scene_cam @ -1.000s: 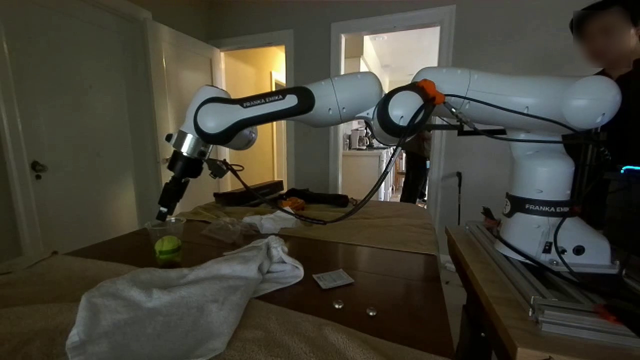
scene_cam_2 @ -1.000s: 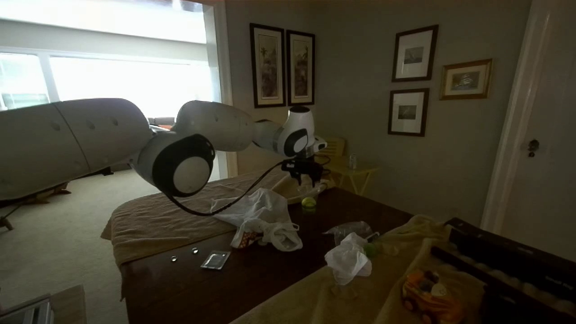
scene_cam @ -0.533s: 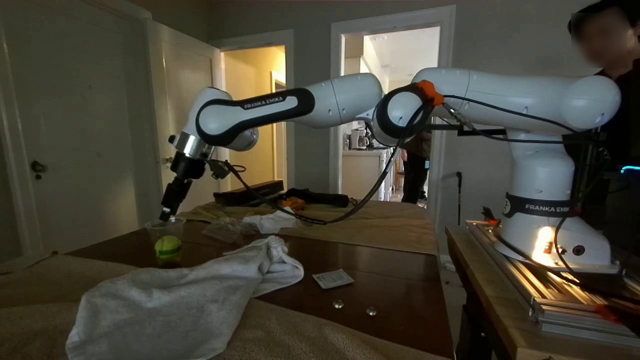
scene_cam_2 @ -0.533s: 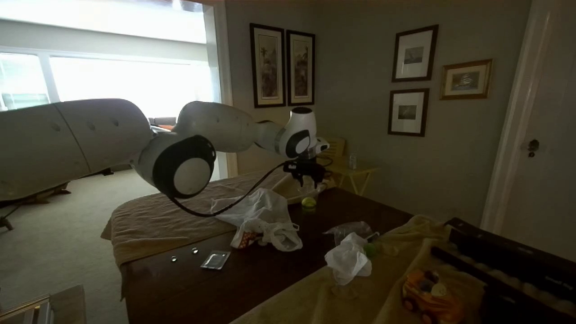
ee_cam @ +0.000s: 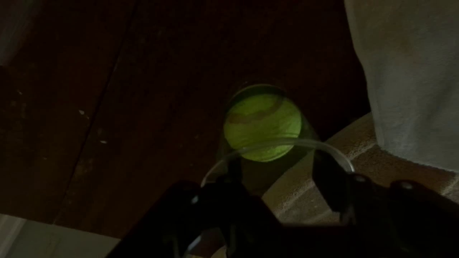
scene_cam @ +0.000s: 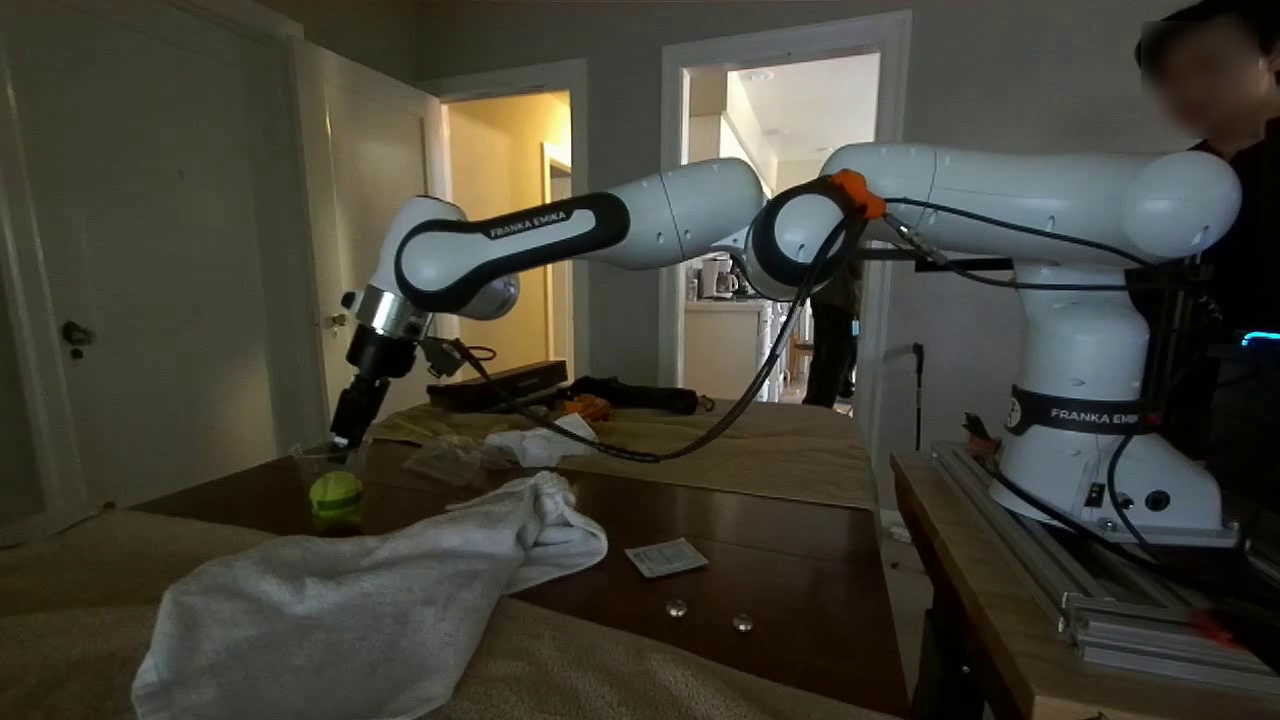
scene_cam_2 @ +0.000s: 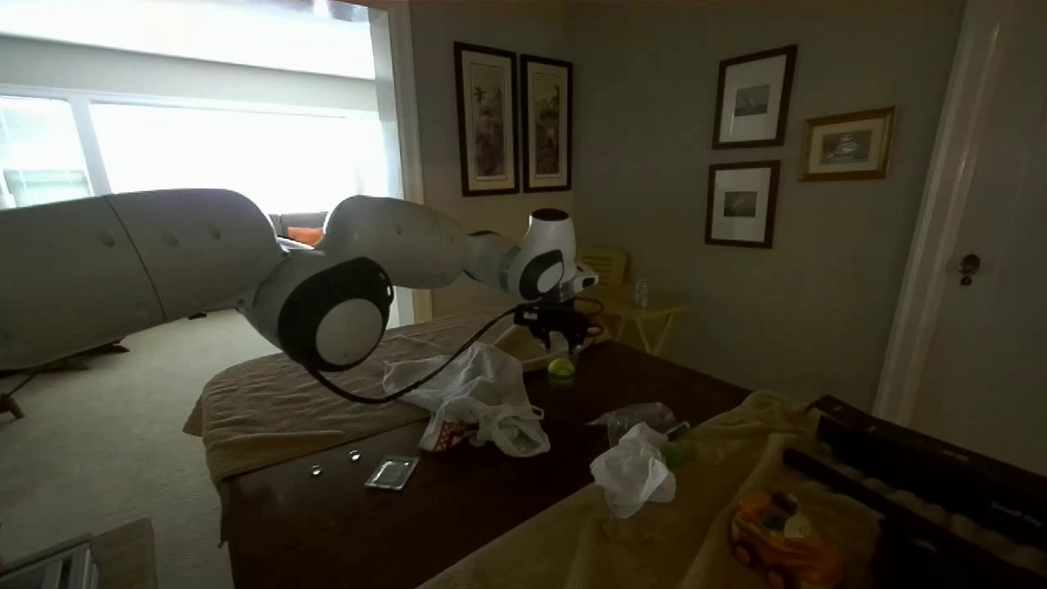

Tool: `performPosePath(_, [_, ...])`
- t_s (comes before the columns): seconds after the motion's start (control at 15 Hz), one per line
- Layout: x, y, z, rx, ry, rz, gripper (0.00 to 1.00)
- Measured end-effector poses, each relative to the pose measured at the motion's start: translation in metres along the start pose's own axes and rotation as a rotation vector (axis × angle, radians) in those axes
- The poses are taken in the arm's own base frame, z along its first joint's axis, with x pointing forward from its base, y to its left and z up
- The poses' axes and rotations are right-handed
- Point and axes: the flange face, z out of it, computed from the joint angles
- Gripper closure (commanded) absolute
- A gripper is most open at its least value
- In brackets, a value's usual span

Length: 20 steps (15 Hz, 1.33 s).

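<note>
At the mouth of the clear cup (scene_cam: 316, 466), gripper (ee_cam: 278, 168) lower than before, jaws apart, yellow-green ball (ee_cam: 263, 125) (unmoved) inside.

Smooth plastic cup (ee_cam: 315, 143), matt ball (ee_cam: 263, 120).

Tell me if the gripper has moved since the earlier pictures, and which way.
Yes. Judged against the doorknob in an exterior view, the gripper has come down and slightly rightward in the picture, nearer the ball.
</note>
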Motion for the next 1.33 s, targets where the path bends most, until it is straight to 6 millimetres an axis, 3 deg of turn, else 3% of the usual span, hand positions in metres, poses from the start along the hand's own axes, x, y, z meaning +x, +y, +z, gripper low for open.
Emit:
performPosePath(0.47, [-0.0025, -0.0004, 0.0043, 0.004, -0.005, 0.002, 0.42])
performPosePath(0.87, [-0.0049, 0.0056, 0.0037, 0.006, -0.009, 0.022, 0.51])
performPosePath(0.93, [-0.0055, 0.0067, 0.0040, 0.005, -0.010, 0.024, 0.53])
performPosePath(1.0, [-0.0063, 0.0072, 0.0050, 0.006, -0.012, 0.025, 0.74])
performPosePath(1.07, [-0.0072, 0.0072, 0.0063, 0.006, -0.014, 0.025, 0.65])
performPosePath(1.13, [-0.0079, 0.0068, 0.0076, 0.007, -0.016, 0.025, 0.72])
performPosePath(1.2, [-0.0087, 0.0063, 0.0089, 0.009, -0.019, 0.025, 0.72])
performPosePath(1.27, [-0.0095, 0.0058, 0.0100, 0.010, -0.024, 0.024, 0.54])
performPosePath(1.33, [-0.0099, 0.0052, 0.0107, 0.012, -0.027, 0.024, 0.50])
